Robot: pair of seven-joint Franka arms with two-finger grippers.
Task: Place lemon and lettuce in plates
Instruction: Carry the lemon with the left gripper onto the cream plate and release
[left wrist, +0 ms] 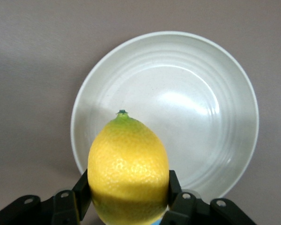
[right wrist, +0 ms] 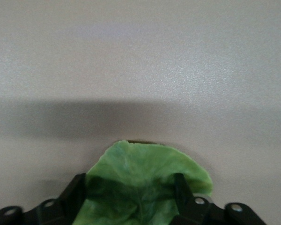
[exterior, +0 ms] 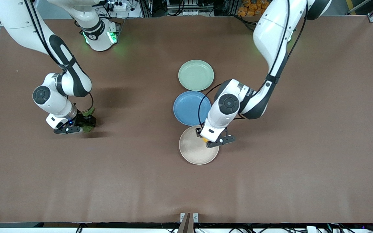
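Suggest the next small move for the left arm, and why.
Probably lower a little and open. The left gripper is shut on the lemon and hangs over the beige plate, near its rim toward the left arm's end; the left wrist view shows the plate's bare bowl under the fruit. The right gripper holds the lettuce over the table, away from the plates.

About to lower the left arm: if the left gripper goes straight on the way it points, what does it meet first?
Probably the beige-white plate: the left gripper, shut on the lemon, points down over its rim area. Height above it is unclear.
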